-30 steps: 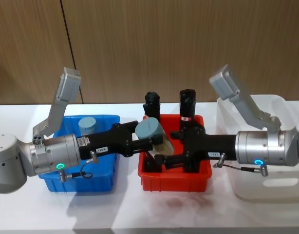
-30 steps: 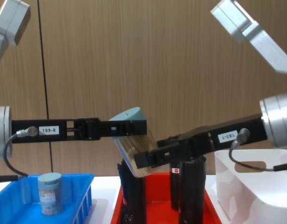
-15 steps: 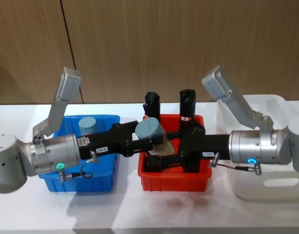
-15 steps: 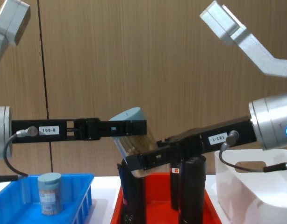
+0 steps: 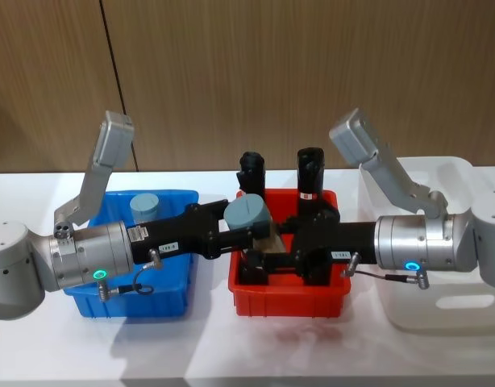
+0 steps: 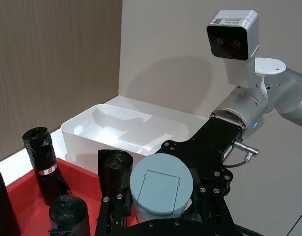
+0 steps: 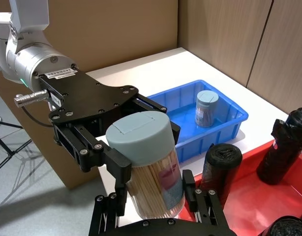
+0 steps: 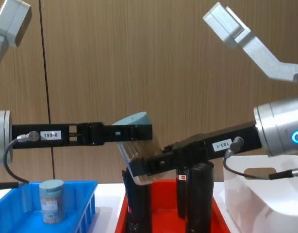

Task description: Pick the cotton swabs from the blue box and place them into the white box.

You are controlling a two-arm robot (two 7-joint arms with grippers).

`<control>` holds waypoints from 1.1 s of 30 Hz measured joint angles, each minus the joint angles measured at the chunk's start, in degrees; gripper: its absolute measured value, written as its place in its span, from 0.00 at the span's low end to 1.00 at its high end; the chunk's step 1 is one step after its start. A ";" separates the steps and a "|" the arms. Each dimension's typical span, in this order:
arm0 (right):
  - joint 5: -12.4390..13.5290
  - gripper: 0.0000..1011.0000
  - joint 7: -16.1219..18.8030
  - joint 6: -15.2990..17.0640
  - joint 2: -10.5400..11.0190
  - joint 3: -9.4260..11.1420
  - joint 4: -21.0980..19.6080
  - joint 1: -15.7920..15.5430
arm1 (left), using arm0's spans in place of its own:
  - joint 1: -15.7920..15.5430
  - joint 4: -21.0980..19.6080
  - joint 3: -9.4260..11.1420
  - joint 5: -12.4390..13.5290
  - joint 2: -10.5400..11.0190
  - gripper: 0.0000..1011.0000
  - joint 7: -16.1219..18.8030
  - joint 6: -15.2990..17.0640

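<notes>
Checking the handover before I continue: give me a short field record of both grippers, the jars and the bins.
left gripper: shut on the clear cotton swab jar with pale blue-grey lid, tilted above the red plastic bin
right gripper: at that jar's lower body
blue slotted plastic basket: second jar standing inside
white smooth plastic bin: no jar visible inside

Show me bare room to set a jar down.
The white plastic bin is bare inside. The slotted blue basket's floor is free beside its one jar. Crowded: red bin of black cylinders, left gripper holding a clear lidded swab jar above, right gripper at it.
</notes>
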 joint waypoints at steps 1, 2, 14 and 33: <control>0.06 0.68 -0.02 -0.02 0.00 -0.03 0.02 0.02 | 0.00 0.00 0.00 0.00 0.00 0.66 0.00 0.00; 0.10 0.67 -0.03 -0.02 0.00 -0.06 0.04 0.04 | 0.00 0.00 0.00 0.00 0.00 0.66 0.00 0.00; 0.60 0.66 -0.18 -0.31 0.12 -0.51 0.27 0.37 | 0.00 0.00 0.00 0.01 0.00 0.83 0.00 0.01; 2.91 0.66 -2.22 -1.00 2.04 0.18 -0.54 -0.38 | 0.00 0.00 0.01 0.01 0.00 0.99 0.00 0.01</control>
